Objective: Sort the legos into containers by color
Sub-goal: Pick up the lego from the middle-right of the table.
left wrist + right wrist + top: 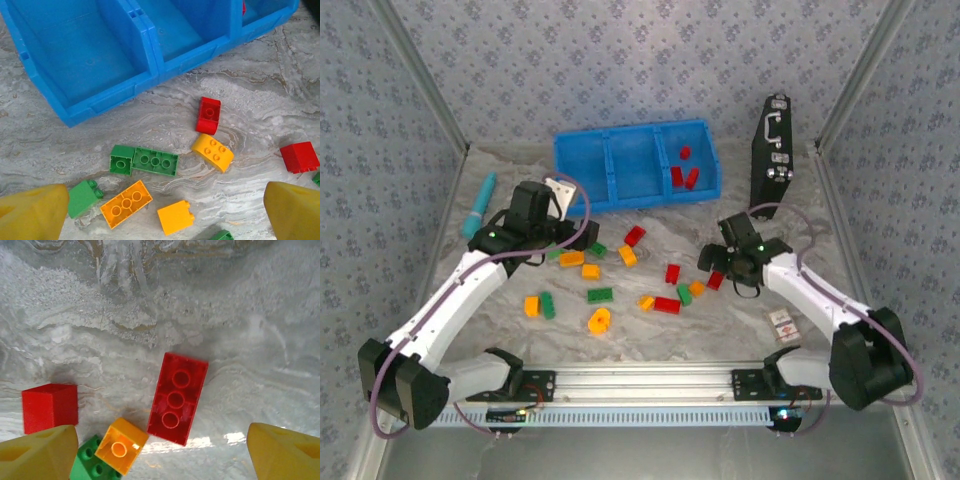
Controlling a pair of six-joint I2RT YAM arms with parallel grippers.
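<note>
The blue tray (635, 165) stands at the back, and its right compartment holds a few red legos (682, 176). The other two compartments (95, 55) show bare blue floors. Red, green and orange-yellow legos lie scattered mid-table (620, 280). My left gripper (563, 238) hangs open over a green pair (145, 161), an upside-down orange brick (126, 203) and an orange block (175, 217); its yellow fingertips (32, 212) touch nothing. My right gripper (720, 262) is open above an upside-down red brick (177, 397), with an orange cube (121, 445), a green brick (89, 460) and a red cube (50, 407) beside it.
A black latched case (773, 150) stands upright at the back right. A teal cylinder (478, 205) lies at the left wall. A small printed box (783, 325) sits near the right arm. The aluminium rail (640, 385) runs along the near edge.
</note>
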